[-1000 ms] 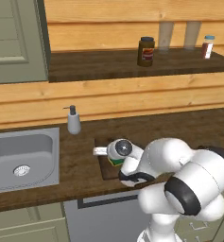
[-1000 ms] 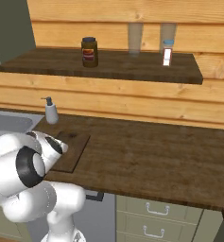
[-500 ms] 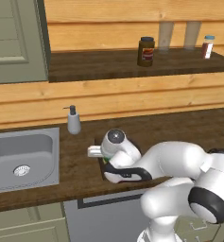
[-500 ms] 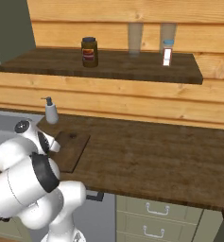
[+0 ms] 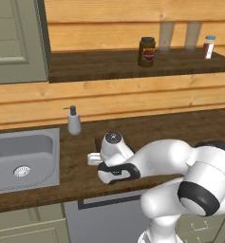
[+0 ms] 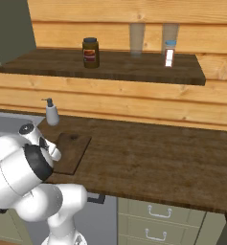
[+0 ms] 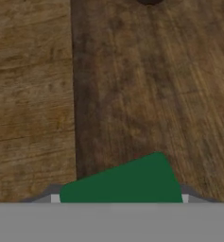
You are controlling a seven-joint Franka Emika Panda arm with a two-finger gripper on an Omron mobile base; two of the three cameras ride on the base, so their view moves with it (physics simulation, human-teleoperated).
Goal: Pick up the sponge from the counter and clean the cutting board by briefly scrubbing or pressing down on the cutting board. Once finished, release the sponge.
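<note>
Here the gripper (image 7: 118, 202) is clamping the sponge (image 7: 125, 182) just over the cutting board (image 7: 146, 94), whose grain is stretching toward twelve o'clock beneath the green face.

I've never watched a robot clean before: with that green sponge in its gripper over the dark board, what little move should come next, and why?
Probably press straight down and rub briefly. In the hand view the sponge sits between the fingertips, its green top facing the camera, over the cutting board beside the counter. Whether it touches the board yet, I cannot tell.
</note>
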